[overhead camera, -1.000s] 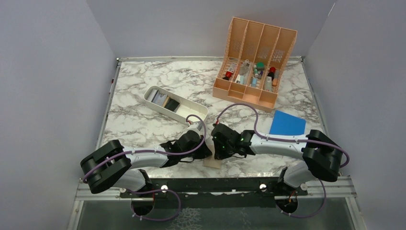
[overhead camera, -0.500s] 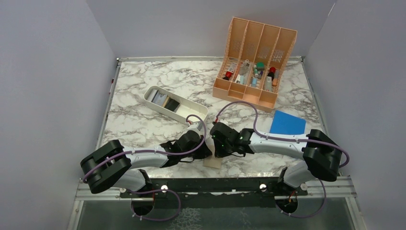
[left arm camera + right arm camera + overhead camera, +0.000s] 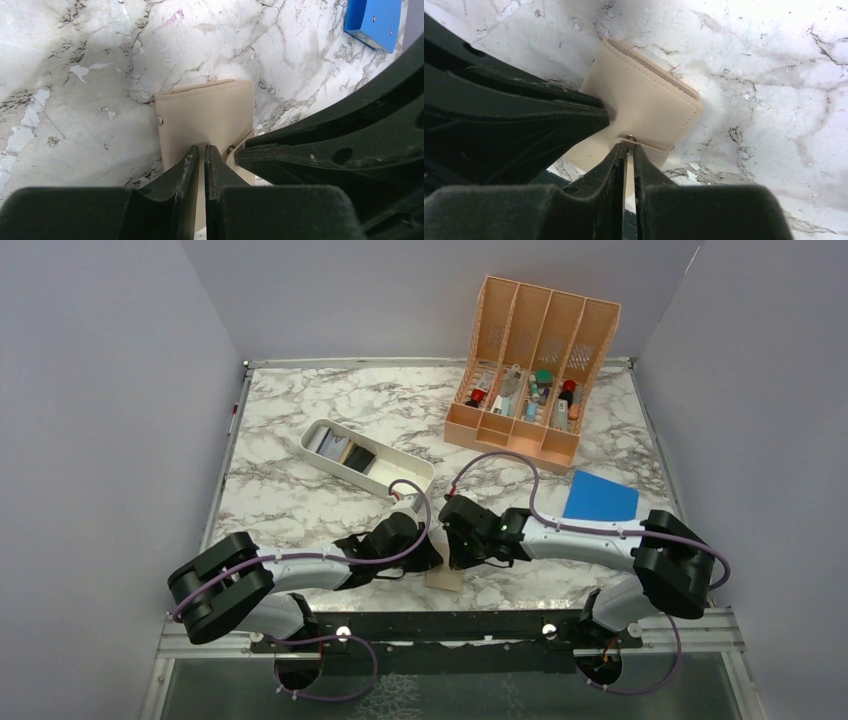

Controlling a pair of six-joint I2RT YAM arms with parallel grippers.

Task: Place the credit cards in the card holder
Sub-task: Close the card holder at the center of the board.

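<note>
Left wrist view: left claw is standing narrow, with a thin strip of tan material running up between its fingers. It is pinching the near edge of the card holder, which is lying folded on the surface directly ahead of the fingertips.

Right wrist view: right claw is also narrow and is nipping the holder's tab, with the snap button sitting just ahead of its fingertips. The left claw's dark body is crowding in from the side, very close.

Top external view: both claws are meeting over the holder at the near edge. The credit cards appear to be lying in the white tray, well ahead of the left claw and untouched.

Judgement: the step in hand is opening the holder, and no card is being loaded yet.

Notes on doing it well:
- The left claw should be anchoring the body flat.
- The right claw should be peeling the tab up and away from the left claw, slowly, so the snap pops rather than the whole holder lifting.
- Gripping close to the snap is helping; a slip off that thin tab looks the likeliest failure.
- The claws are nearly touching, so pulling apart is safer than twisting.
</note>
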